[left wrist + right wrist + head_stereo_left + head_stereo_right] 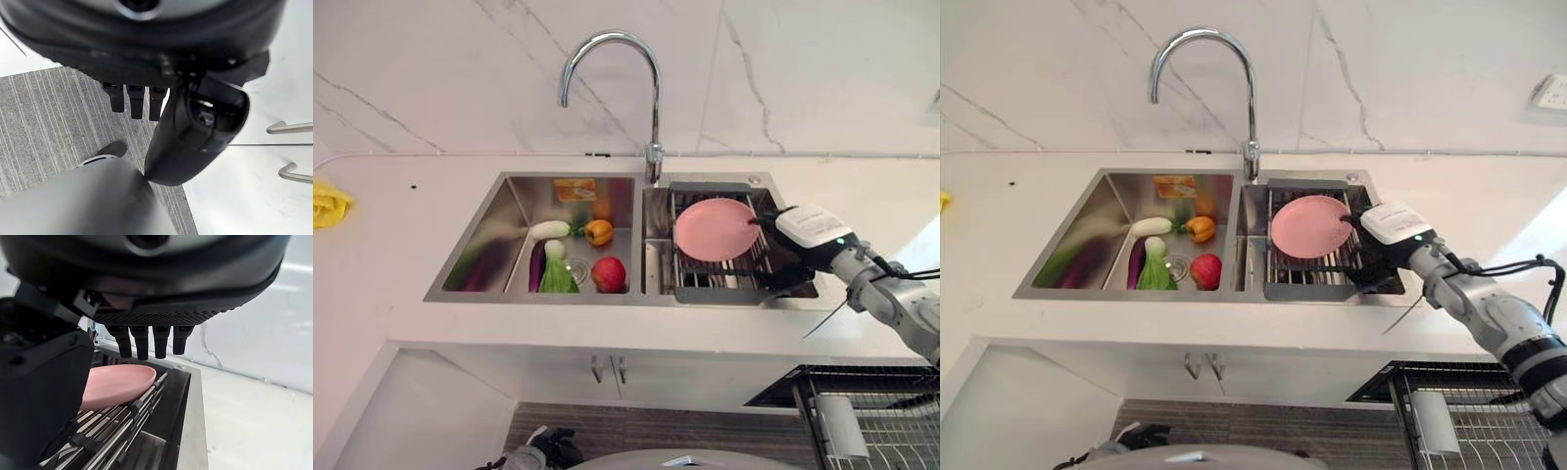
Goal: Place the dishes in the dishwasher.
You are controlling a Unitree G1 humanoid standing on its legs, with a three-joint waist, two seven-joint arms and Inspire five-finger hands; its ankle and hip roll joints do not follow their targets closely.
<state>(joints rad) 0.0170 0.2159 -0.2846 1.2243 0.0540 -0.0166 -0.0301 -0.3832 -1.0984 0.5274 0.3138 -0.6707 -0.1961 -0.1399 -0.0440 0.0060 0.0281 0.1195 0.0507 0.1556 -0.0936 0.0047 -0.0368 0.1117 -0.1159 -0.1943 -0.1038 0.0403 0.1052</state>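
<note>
The right hand (1386,240) reaches over the right basin of the sink (475,250), its fingers (146,340) held straight and apart from the thumb, gripping nothing. In the right wrist view the pink plate (715,228) lies just beyond the fingertips and below them, with a visible gap, so the hand is near the plate without touching it. The plate rests tilted on the dark wire rack (705,279) that sits across the right basin.

The left hand (195,127) hangs low in front of the white cabinet doors (254,191), above a grey striped floor (54,117); its fingers (134,100) point straight down, relaxed and empty.

The white tabletop (401,255) surrounds the sink, backed by a marble-veined wall (a chrome tap (612,88) arches over the divider). A yellow cloth (328,204) lies at the tabletop's far left edge.

The left basin holds vegetables and fruit: a red apple (609,274), an orange pepper (598,232), a leafy green (556,272), a white radish (549,229) and a purple aubergine (536,266). At lower right, well below the right hand, a wire dishwasher basket (876,416) stands pulled out.
</note>
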